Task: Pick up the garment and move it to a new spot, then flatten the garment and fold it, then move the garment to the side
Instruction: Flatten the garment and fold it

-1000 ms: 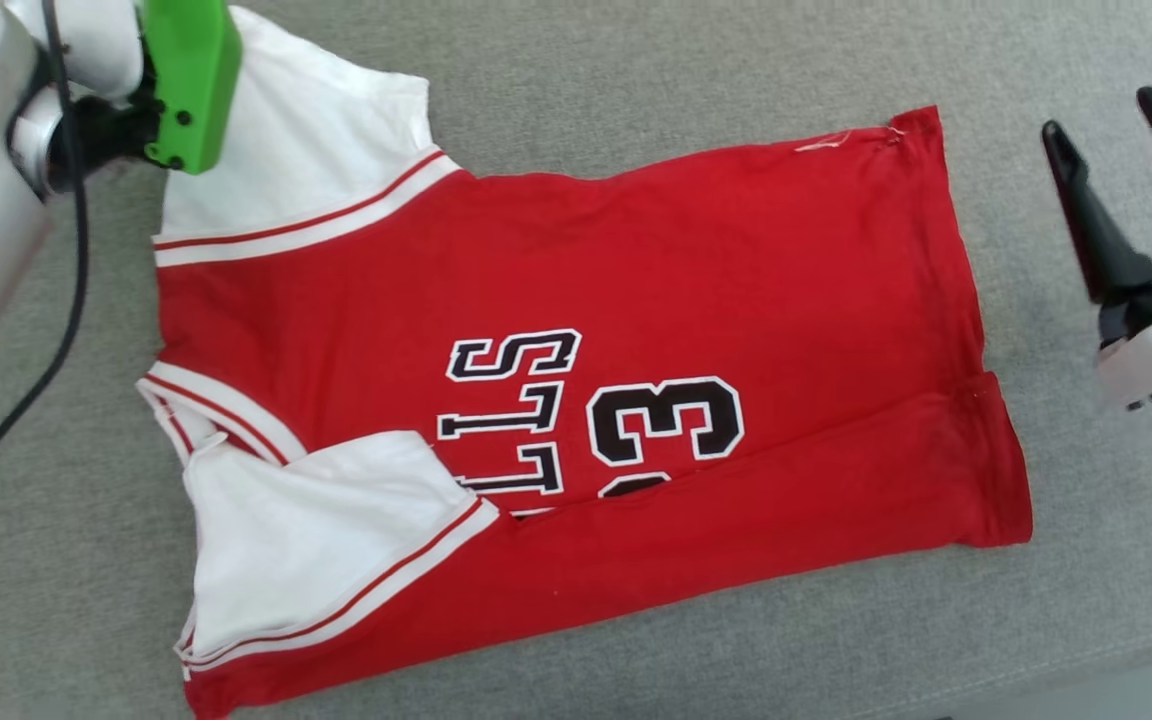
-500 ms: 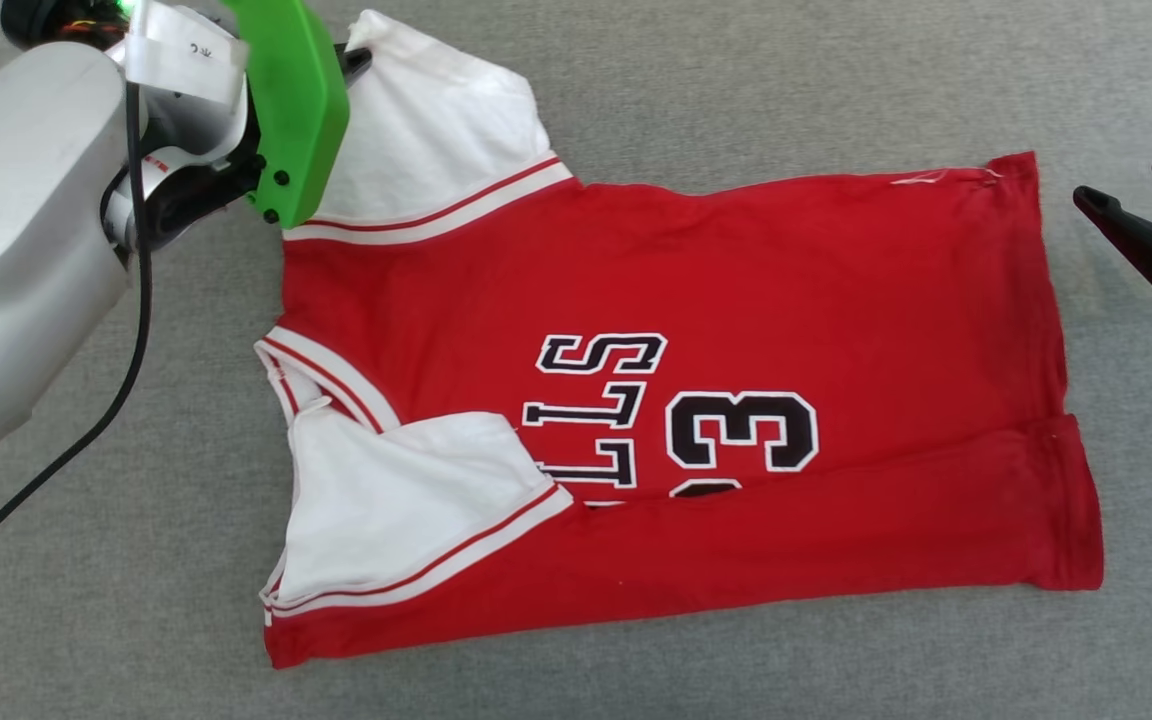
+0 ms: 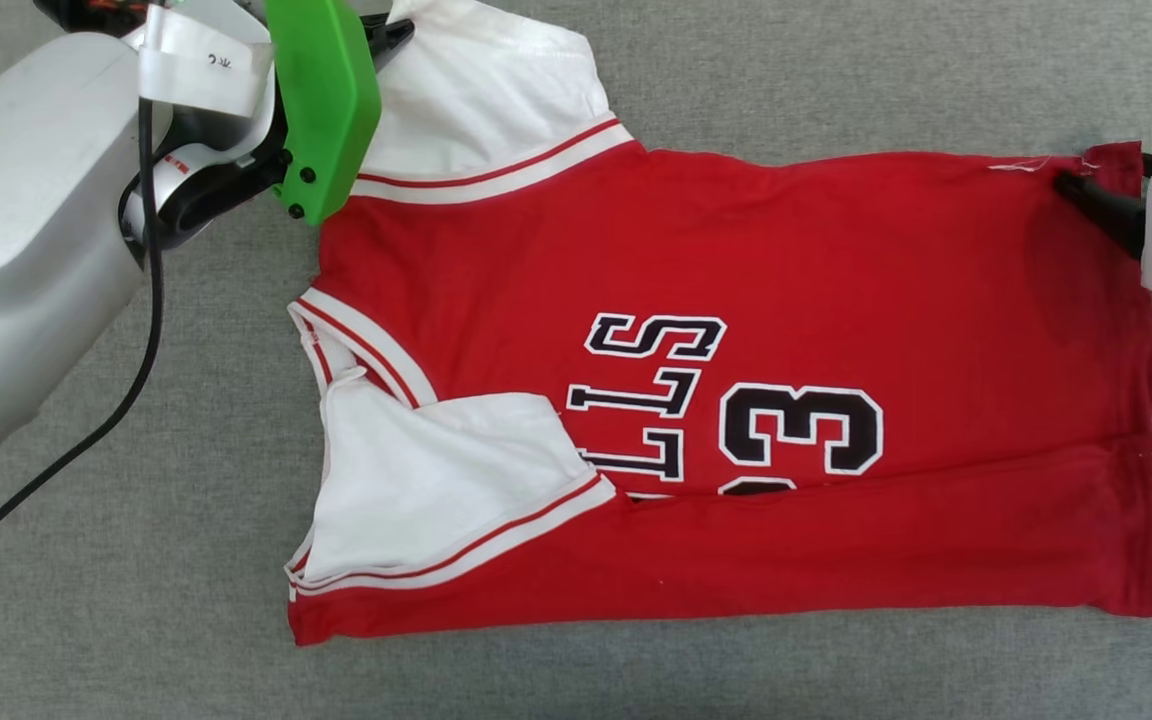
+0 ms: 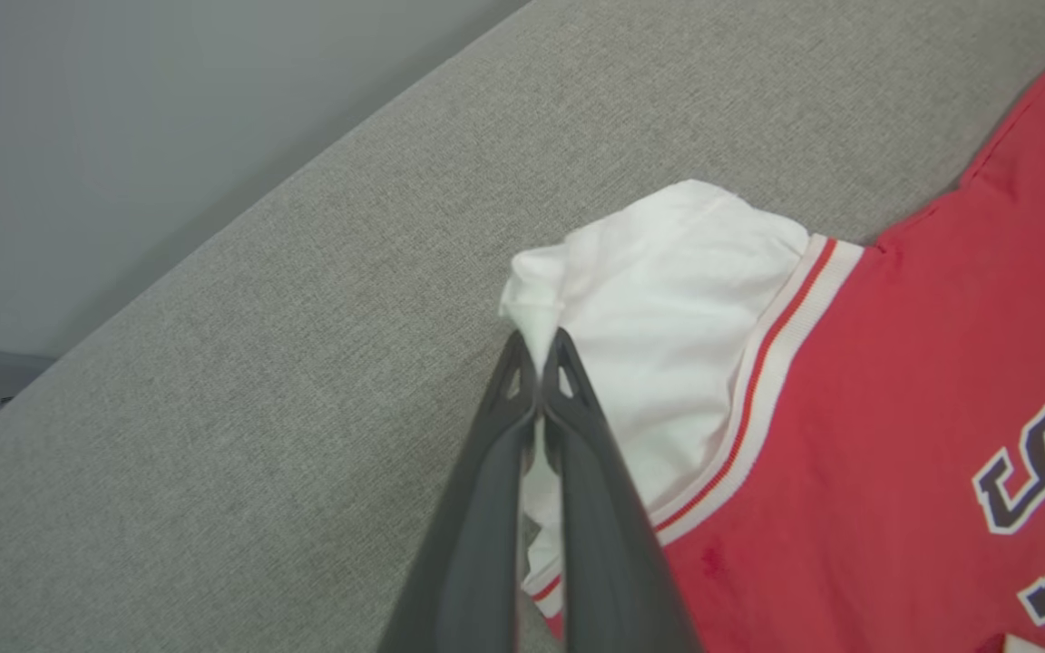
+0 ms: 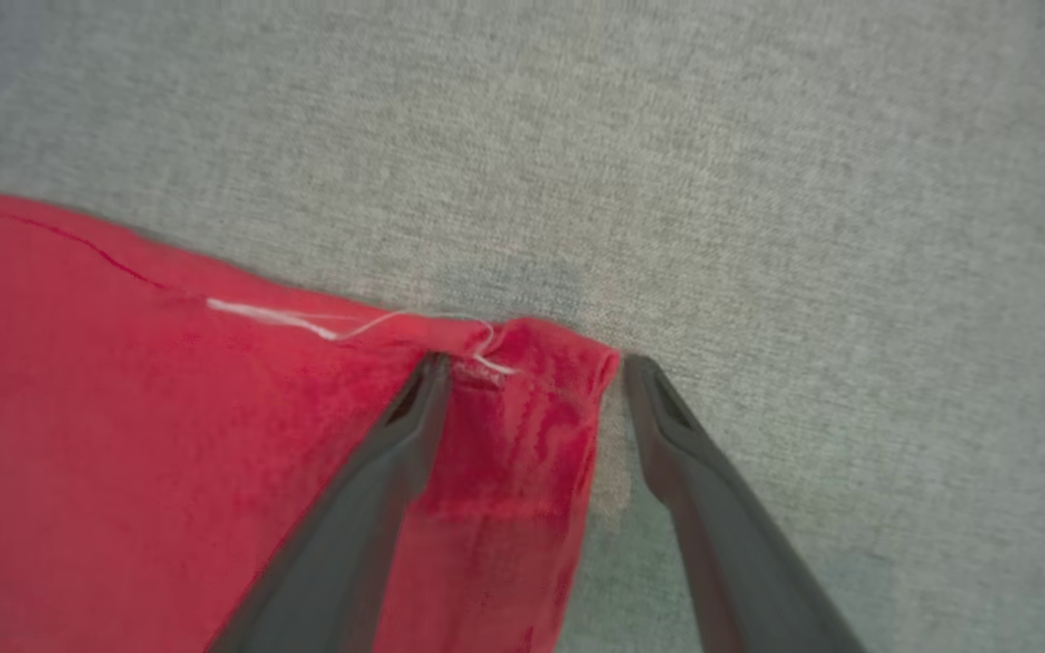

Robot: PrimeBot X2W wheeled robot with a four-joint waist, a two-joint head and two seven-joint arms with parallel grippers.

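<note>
The garment (image 3: 736, 260) is a red jersey shirt with white sleeves and black lettering, spread on the grey fabric surface (image 3: 136, 600) with its near long edge folded over. My left gripper (image 4: 539, 349) is shut on the edge of the far white sleeve (image 4: 668, 308), pinching a small peak of cloth. In the head view that sleeve (image 3: 486, 110) lies at the top left beside the green wrist housing (image 3: 321, 100). My right gripper (image 5: 532, 363) stands open astride the far hem corner (image 5: 522, 408), one finger (image 5: 395, 435) over the red cloth, the other over the grey surface.
The grey fabric surface (image 4: 259, 363) ends at an edge in the left wrist view, with a pale wall (image 4: 123, 136) beyond. A black cable (image 3: 86, 430) hangs from the left arm. Open grey surface lies near and far of the shirt.
The head camera has shifted, so the shirt sits further right in the picture. My right gripper has come in from beside the shirt to its far hem corner. My left gripper stays on the sleeve.
</note>
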